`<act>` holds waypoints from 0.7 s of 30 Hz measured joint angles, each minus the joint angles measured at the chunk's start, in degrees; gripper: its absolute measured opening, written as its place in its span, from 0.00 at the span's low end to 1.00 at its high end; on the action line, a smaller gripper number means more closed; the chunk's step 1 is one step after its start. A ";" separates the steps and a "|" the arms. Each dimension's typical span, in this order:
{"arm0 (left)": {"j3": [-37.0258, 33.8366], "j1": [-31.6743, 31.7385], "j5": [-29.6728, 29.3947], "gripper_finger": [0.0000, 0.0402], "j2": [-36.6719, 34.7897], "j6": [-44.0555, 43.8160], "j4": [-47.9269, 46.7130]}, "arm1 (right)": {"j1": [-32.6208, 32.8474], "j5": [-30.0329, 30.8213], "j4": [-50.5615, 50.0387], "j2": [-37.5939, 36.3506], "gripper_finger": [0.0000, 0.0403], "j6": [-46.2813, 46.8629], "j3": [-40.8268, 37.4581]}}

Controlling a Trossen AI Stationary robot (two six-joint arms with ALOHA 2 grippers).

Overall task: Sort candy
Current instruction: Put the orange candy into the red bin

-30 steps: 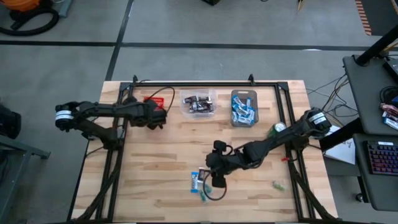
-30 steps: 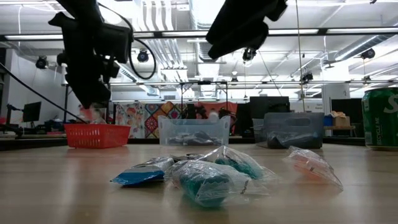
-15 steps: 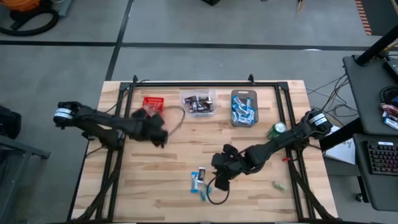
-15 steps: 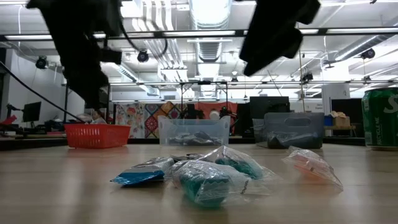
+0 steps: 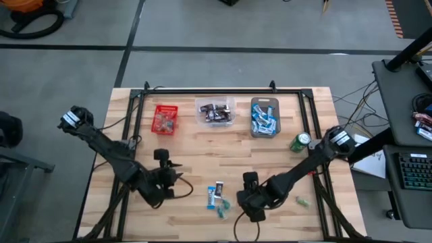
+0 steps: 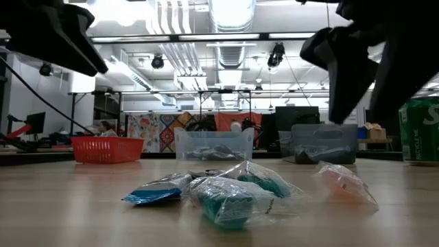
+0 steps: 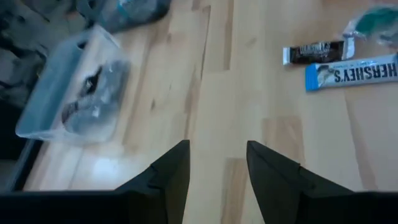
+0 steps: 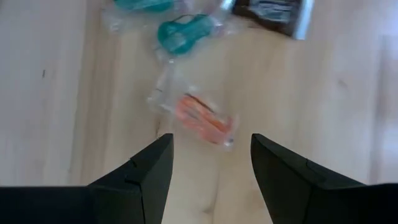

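A small pile of candy (image 5: 216, 197) lies on the table near its front edge: a blue-and-white bar (image 7: 351, 71), a dark bar (image 7: 314, 53), green sweets (image 8: 183, 31) and a red-orange sweet in a clear wrapper (image 8: 202, 121). My left gripper (image 5: 177, 181) hovers left of the pile, open and empty, its fingers (image 7: 177, 165) over bare wood. My right gripper (image 5: 241, 201) hangs open just right of the pile. Its fingers (image 8: 155, 162) stand on either side of the red-orange sweet, above it.
At the far side stand a red bin (image 5: 165, 118), a clear bin (image 5: 216, 111) with dark sweets and a grey bin (image 5: 264, 116) with blue ones. A green can (image 5: 300, 140) stands at the right. One green sweet (image 5: 302, 200) lies alone near the front right.
My left gripper has swung from the red bin at the far left toward the table's near edge, ending left of the candy pile. My right gripper has moved toward the near edge and down, beside the pile. The candy has not moved.
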 joint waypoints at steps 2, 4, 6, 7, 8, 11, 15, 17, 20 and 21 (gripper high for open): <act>0.00 -0.99 -1.90 0.35 0.00 0.19 0.03 | 0.07 -0.01 1.05 1.28 0.50 -0.06 0.00; 0.00 -1.14 -2.29 0.35 0.00 0.13 0.18 | -0.04 0.07 1.93 2.78 0.50 -0.18 0.00; 0.00 -1.12 -2.29 0.35 0.00 0.09 0.56 | -0.08 0.20 2.28 4.12 0.50 -0.77 0.00; 0.00 -1.09 -2.33 0.35 0.00 0.09 0.58 | -0.10 0.31 2.44 4.75 0.50 -0.81 0.00; 0.00 -1.04 -2.36 0.35 0.00 0.09 0.58 | -0.21 0.58 2.61 5.23 0.50 -0.82 0.00; 0.00 -1.00 -4.60 0.35 -0.02 -0.08 0.73 | -0.50 1.26 3.23 6.80 0.50 -0.89 0.00; 0.00 -1.00 -7.92 0.35 0.00 -1.00 2.13 | -1.42 0.91 4.49 8.77 0.47 -1.29 0.09; 0.00 -1.00 -9.96 0.35 0.07 -1.03 3.14 | -1.77 0.36 4.85 9.58 0.43 -1.85 0.25; 0.00 -1.00 -12.51 0.35 0.07 -1.07 4.61 | -2.27 -1.93 5.19 10.41 0.30 -3.10 0.33; 0.00 -1.00 -12.73 0.35 0.07 -1.07 4.80 | -2.31 -2.45 5.17 10.41 0.25 -3.51 0.33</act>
